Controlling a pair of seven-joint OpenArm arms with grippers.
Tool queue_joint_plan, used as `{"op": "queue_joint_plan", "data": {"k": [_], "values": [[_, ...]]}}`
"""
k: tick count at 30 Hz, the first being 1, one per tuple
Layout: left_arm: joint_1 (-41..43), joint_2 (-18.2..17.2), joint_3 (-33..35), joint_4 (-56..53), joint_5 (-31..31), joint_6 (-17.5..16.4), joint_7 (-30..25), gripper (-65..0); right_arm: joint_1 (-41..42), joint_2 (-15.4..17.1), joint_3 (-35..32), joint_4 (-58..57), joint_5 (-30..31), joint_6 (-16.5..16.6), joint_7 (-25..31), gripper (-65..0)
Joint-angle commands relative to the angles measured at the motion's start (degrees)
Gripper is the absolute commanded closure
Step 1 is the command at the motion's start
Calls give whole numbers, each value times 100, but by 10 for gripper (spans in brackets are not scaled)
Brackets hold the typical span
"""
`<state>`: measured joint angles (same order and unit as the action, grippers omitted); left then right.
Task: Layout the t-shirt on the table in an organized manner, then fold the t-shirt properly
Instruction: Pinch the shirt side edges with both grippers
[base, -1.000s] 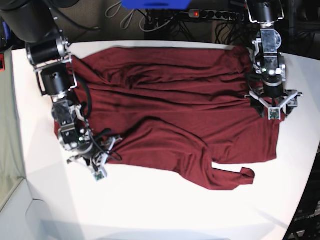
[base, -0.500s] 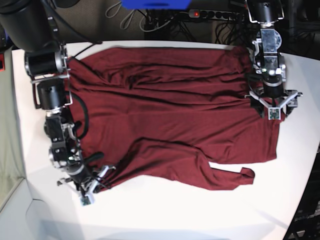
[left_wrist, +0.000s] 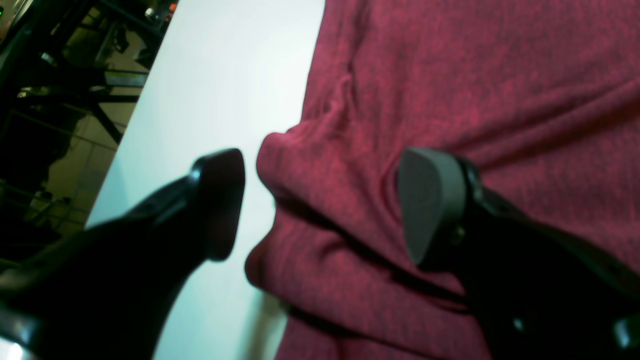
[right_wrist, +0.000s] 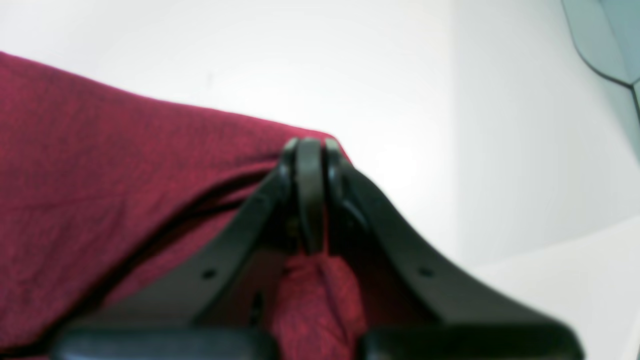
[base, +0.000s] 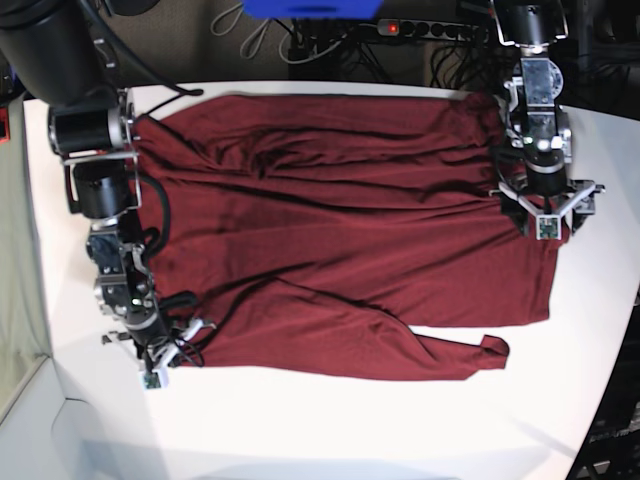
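The maroon t-shirt (base: 350, 230) lies spread across the white table (base: 330, 420), still creased, with a sleeve tip at the front right. My right gripper (base: 178, 345) is shut on the shirt's front left corner. The right wrist view shows its fingertips (right_wrist: 310, 150) pressed together with cloth (right_wrist: 315, 300) bunched between them. My left gripper (base: 547, 208) stands open over the shirt's right edge. In the left wrist view its fingers (left_wrist: 220, 200) straddle a raised fold of the t-shirt (left_wrist: 325, 175), one over bare table (left_wrist: 215, 75) and one over cloth.
A power strip (base: 420, 28) with a red light and loose cables lie behind the table's back edge. The table's curved edge (base: 610, 380) runs close by the left arm. Dark frames and floor (left_wrist: 60, 115) show past that edge.
My right gripper has pulled the shirt's front left corner forward and to the left, flattening the fold there and straightening the front edge. The left arm has stayed put.
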<state>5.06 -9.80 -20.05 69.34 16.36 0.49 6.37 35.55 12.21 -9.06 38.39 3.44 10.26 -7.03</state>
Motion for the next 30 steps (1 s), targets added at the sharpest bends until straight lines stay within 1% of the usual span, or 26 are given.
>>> {"op": "queue_joint_plan", "data": {"k": [1,5,9,11,14,17,19,27,30], "values": [[17,-9,14,-11,65,-80,282,-470,238,32,22,86,47,-72,276,0],[17,-9,14,-11,65,-80,282,-470,370,32,75,51,56,-81,364,0],[17,-9,14,-11,65,-80,282,-470,405,-109,559,51,29,-81,373,0],[17,-9,23,-11,65,-80,282,-470,405,-117,655,51,21,-81,373,0],[17,-9,23,-2,65,-80,282,-470,405,-117,655,51,21,-81,373,0],[17,-9,23,-2,65,-80,273,-470,405,-117,699,51,21,-81,373,-40],[17,-9,23,-2,65,-80,255,-470,397,-100,699,51,21,-81,373,-56],[-220,0,23,-2,56,-80,246,-471,361,-73,699,77,21,-81,364,-63],[-422,0,23,-2,56,-80,246,-471,335,-73,691,86,21,-81,276,-63]]}}
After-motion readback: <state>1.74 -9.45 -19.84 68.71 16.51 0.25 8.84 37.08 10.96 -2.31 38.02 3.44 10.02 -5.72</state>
